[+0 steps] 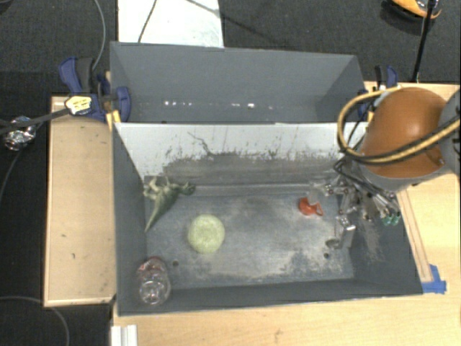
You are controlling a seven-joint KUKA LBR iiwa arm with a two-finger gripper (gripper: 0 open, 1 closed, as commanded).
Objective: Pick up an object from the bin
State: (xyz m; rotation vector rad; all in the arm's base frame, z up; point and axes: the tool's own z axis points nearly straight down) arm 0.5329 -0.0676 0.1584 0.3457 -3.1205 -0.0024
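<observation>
Bin [252, 262], right side. My gripper [340, 238] hangs low over the floor close to the right wall, wrist and orange cover [403, 132] above the right rim, since that is the side I reach in from. How far it is open I cannot tell: the metalwork at the tip reads as one cluster. I see nothing in its hold.

Nearest thing: a small red object [310, 207], rounded and irregular, on the floor just beside the gripper, toward the far wall and a little left of it. Apart from the tip, not under it. I judge this the likeliest pick because it lies closest and has bare floor all round, so there is nothing to knock.

The rest is well apart, on the left half:
- pale green ball [207, 233], left of the bin's middle, alone on the floor
- green toy dinosaur [164, 195], by the far-left corner, tail trailing toward the near edge
- clear plastic object [153, 280], tucked in the near-left corner; the walls there would crowd a grasp

Step in hand, as I judge it: lining up, nothing lifted yet. The red piece is small and flat-lying — a closing grip could skid it toward the wall.
</observation>
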